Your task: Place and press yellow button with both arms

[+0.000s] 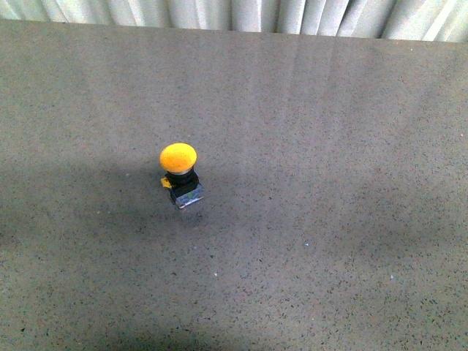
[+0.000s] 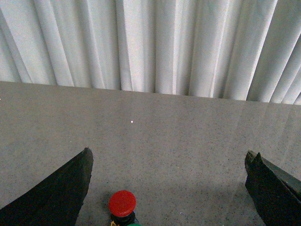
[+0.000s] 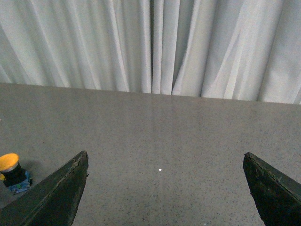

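A: What does the yellow button (image 1: 180, 174) look like?

B: It has a round yellow-orange domed cap on a black collar, and under that a small grey-silver square base with a tiny yellow tab at one side. It stands upright, leaning very slightly, alone on the grey speckled table (image 1: 329, 241), a little left of the middle in the front view.

A: Does it show elsewhere?

B: Yes, in the right wrist view it sits at the edge of the frame (image 3: 11, 172), just beside one dark finger (image 3: 51, 197) of the right gripper (image 3: 164, 195), outside the gap between the fingers.

A: How does that gripper stand?

B: Its two fingers are spread wide apart with only bare table between them; it grips nothing.

A: And the other one?

B: The left gripper (image 2: 169, 193) is likewise spread wide and empty. A red button (image 2: 122, 206) with a domed cap on a dark collar stands on the table between its fingers, nearer one finger (image 2: 56, 195) but touching neither.

A: What else is around?

B: A white pleated curtain (image 1: 292, 16) hangs along the far edge of the table. Neither arm shows in the front view, and nothing stands near the yellow button there.
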